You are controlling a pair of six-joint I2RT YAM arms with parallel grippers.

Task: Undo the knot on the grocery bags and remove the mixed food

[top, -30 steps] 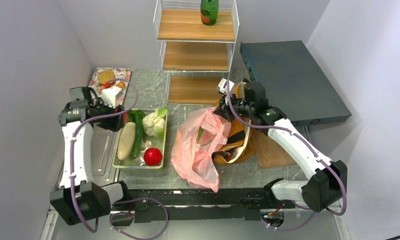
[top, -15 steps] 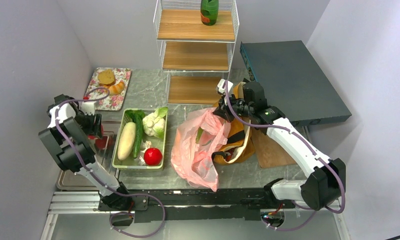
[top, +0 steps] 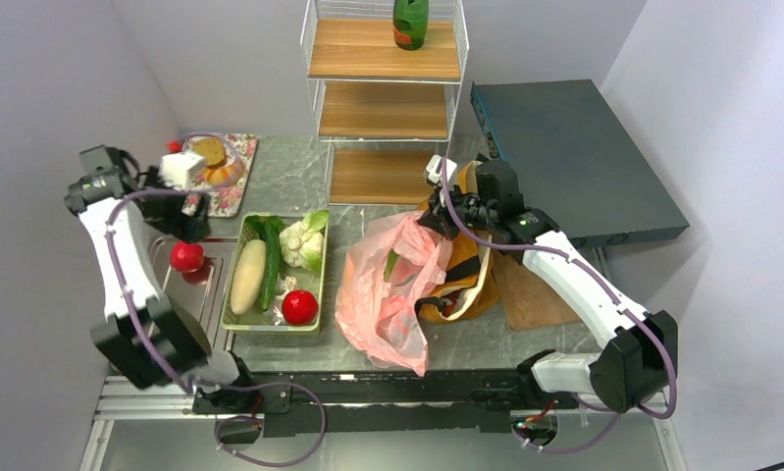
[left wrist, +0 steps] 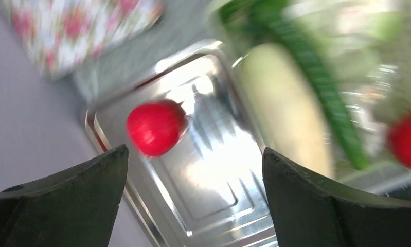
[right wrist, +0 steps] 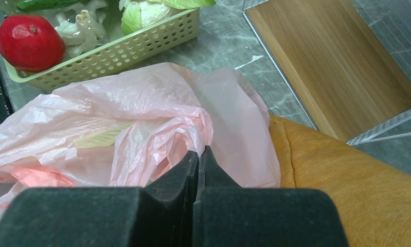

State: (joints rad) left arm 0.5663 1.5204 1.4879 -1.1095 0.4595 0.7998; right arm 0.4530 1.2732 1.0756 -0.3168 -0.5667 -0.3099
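Observation:
The thin pink bag (top: pixel 388 289) lies open against the mustard-brown tote (top: pixel 466 270). My right gripper (top: pixel 437 222) is shut on a fold of the pink bag's rim (right wrist: pixel 193 131), with the tote (right wrist: pixel 347 175) just to its right. A green leaf (top: pixel 393 263) shows inside the pink bag. My left gripper (top: pixel 193 216) is open and empty above a round red fruit (top: pixel 185 256) lying on the metal tray (top: pixel 209 299). In the left wrist view the fruit (left wrist: pixel 156 127) lies on the tray (left wrist: pixel 218 175) ahead of my gripper (left wrist: pixel 195 152).
A green basket (top: pixel 314 285) holds a white radish (top: pixel 248 276), a cucumber, cauliflower (top: pixel 303 240) and another red fruit (top: pixel 299 306). A floral tray (top: pixel 221 196) with bread sits at the back left. A wire shelf (top: pixel 385 108) with a green bottle (top: pixel 410 22) stands behind. A dark box (top: pixel 574 157) is on the right.
My left arm swung from the basket out over the metal tray, let go of the red fruit there, and rose above it. The right arm and the bags have not moved.

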